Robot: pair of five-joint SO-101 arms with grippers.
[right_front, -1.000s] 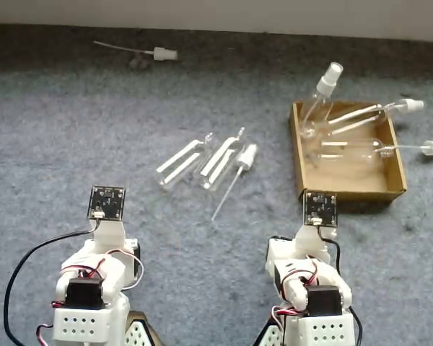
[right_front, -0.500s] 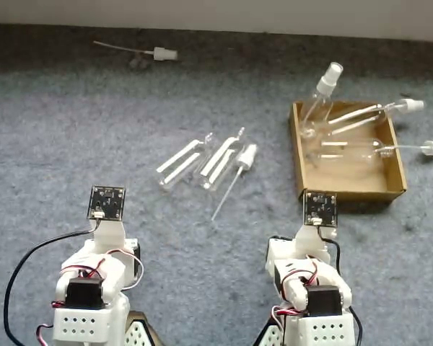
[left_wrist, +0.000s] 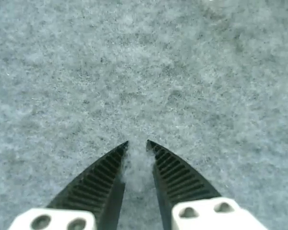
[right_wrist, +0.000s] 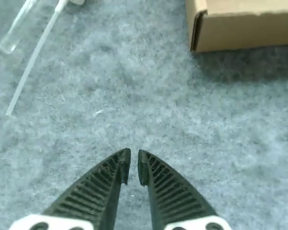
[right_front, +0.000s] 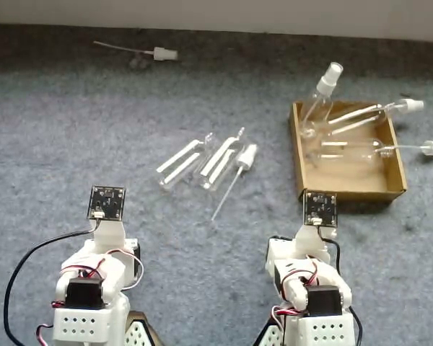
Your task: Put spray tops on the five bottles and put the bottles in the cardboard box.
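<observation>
**Two bottles left to cap, both arms empty**

The left gripper (left_wrist: 137, 142) has its tips all but pressed together, holding nothing over grey carpet (left_wrist: 182, 57). The right gripper (right_wrist: 133, 152) is the same, empty. At its one o'clock is the cardboard box (right_front: 297, 155), with three capped bottles (right_front: 346, 150) inside. At eleven o'clock two bare bottles (right_front: 180, 162) lie side by side, a spray top (right_front: 245, 155) just beside them. A second spray top (right_front: 162, 52) lies far off at the left arm's one o'clock. My call: one arm pins a bottle while the other takes the top by its head and feeds the tube in straight.
</observation>
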